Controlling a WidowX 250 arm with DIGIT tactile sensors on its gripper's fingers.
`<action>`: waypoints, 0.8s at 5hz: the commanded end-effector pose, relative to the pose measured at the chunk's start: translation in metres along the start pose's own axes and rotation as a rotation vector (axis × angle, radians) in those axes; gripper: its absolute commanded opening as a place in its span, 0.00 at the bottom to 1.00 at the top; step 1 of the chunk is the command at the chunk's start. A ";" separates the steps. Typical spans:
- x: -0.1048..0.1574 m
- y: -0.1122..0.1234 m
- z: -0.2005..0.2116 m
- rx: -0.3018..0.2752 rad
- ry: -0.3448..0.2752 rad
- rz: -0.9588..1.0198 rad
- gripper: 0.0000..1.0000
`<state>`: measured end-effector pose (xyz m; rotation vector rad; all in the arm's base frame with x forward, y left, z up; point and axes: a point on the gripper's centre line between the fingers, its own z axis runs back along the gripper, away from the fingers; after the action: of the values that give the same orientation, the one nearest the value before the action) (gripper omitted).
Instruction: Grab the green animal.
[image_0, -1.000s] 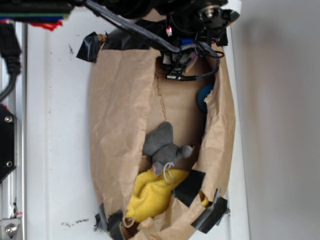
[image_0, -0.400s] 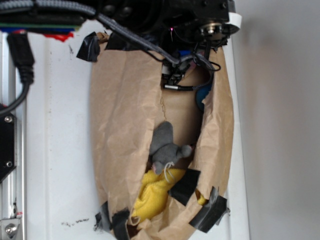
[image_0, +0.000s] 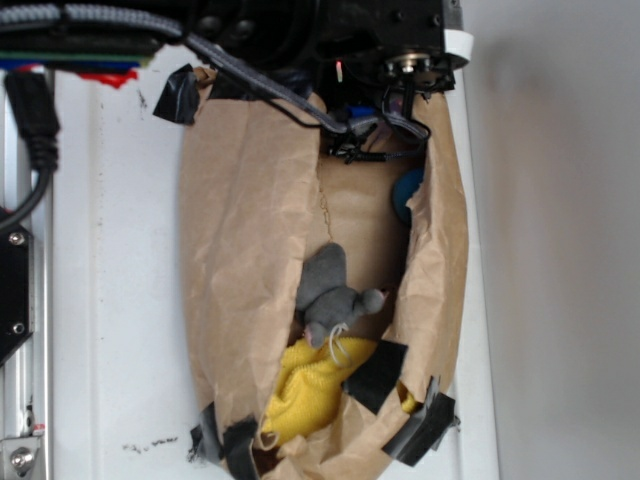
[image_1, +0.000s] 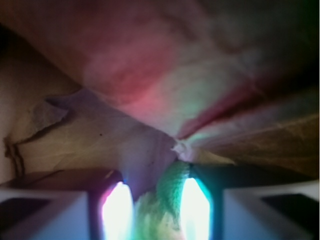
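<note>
Although the green animal (image_1: 167, 197) is hidden under the arm in the exterior view, it is seen in the wrist view as a fuzzy green lump directly between the two fingers of the gripper (image_1: 152, 205), at the top end of the brown paper bag (image_0: 240, 250). The fingers are spread either side of it; contact cannot be told through the glare, nor its long axis. The grey mouse (image_0: 330, 295) and yellow cloth (image_0: 310, 390) are left well apart, toward the bag's bottom end.
</note>
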<state>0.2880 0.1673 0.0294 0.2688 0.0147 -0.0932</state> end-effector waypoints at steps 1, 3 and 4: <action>-0.009 0.017 0.008 0.015 -0.021 0.039 0.00; -0.005 0.016 0.011 0.012 -0.034 0.038 0.00; -0.005 0.010 0.023 -0.013 -0.060 0.030 0.00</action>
<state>0.2890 0.1594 0.0352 0.2220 -0.0145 -0.1039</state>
